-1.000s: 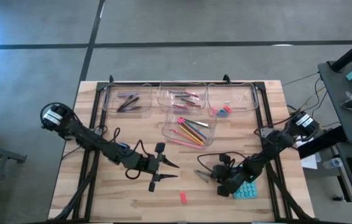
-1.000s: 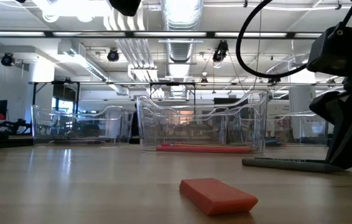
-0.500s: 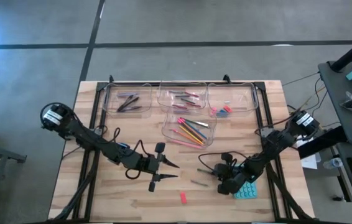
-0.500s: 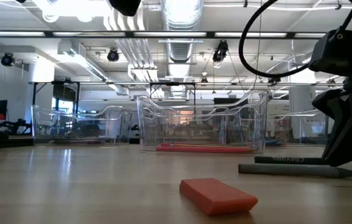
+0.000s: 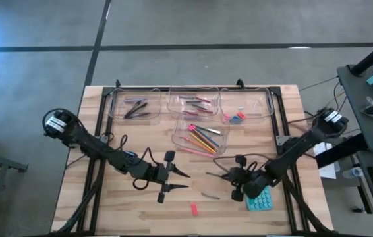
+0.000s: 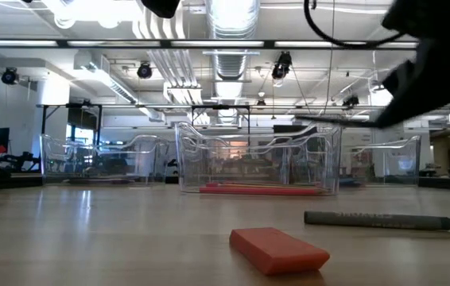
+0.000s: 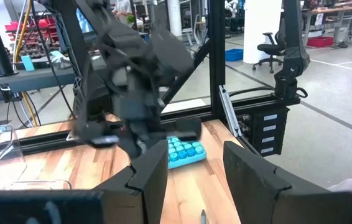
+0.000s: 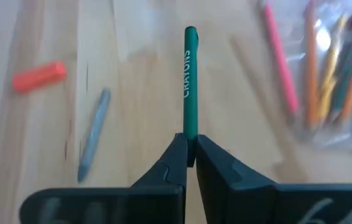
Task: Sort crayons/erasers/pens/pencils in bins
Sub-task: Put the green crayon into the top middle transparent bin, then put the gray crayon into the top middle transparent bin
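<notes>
"CRAYONS" in white letters along the green crayon (image 8: 190, 81) in the right wrist view

Our right arm, a dark six-joint limb, reaches in from the table's right edge, bent low toward the middle of the near half. Its two-finger right gripper (image 8: 188, 152) has its fingers pressed together on the end of a green crayon (image 8: 190, 81), lifted clear of the wood. Our left arm stretches from the left edge across the boards, its left gripper (image 5: 173, 179) resting with fingers (image 7: 145, 177) parted, holding nothing.
</notes>
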Action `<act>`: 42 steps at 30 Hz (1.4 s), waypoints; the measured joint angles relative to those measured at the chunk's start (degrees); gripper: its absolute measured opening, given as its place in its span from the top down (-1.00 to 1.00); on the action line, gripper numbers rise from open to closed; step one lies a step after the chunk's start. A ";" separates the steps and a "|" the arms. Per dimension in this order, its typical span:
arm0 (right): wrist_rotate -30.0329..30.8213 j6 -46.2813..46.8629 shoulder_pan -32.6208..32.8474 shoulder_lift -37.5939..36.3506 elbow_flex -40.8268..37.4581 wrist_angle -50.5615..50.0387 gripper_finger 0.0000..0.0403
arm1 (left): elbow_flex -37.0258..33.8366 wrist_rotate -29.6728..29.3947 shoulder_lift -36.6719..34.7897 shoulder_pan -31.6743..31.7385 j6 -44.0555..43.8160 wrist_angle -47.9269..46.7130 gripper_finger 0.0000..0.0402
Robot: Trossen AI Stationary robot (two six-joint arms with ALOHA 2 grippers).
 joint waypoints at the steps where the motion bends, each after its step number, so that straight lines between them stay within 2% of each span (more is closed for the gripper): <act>1: 0.40 -1.40 -0.67 -1.29 0.00 0.18 0.94 | 0.00 0.01 0.00 0.00 0.08 -0.04 0.30; 7: -0.65 -12.08 -8.14 -10.01 0.11 0.27 0.94 | 0.00 0.01 0.00 0.00 0.17 -0.14 0.30; 11: -4.93 -19.50 -18.50 -15.21 0.13 0.41 0.94 | 0.00 0.00 0.00 0.00 0.20 -0.09 0.30; 14: -10.95 -23.92 -29.00 -17.53 0.15 0.51 0.94 | 0.00 -0.01 -0.02 0.00 0.22 -0.09 0.30; 17: -20.63 -27.04 -40.69 -17.70 1.03 0.49 0.94 | 0.00 0.01 -0.02 0.00 0.22 -0.11 0.30; 21: -31.27 -30.75 -53.50 -14.37 4.45 0.83 0.94 | 0.00 -0.01 -0.02 0.00 0.24 -0.18 0.30; 25: -34.26 -33.09 -61.27 -9.24 8.10 0.80 0.94 | 0.00 -0.01 -0.02 0.00 0.24 -0.33 0.30; 27: -34.36 -33.60 -63.62 -6.69 9.60 0.85 0.94 | 0.00 -0.01 -0.02 0.01 0.24 -0.33 0.30; 30: -37.79 -33.75 -66.13 -3.59 11.73 0.61 0.89 | -0.02 -0.01 -0.02 0.00 0.15 -0.44 0.30; 34: -42.94 -30.81 -67.52 -0.58 15.30 -2.00 0.68 | -0.07 -0.01 -0.02 0.02 0.10 -0.42 0.30; 38: -43.21 -31.94 -66.85 0.37 19.24 -7.75 0.43 | -0.07 -0.01 -0.02 0.02 -0.02 -0.40 0.30; 42: -40.93 -32.46 -63.06 -2.37 20.82 -12.47 0.26 | -0.07 0.01 -0.02 0.00 -0.04 -0.40 0.30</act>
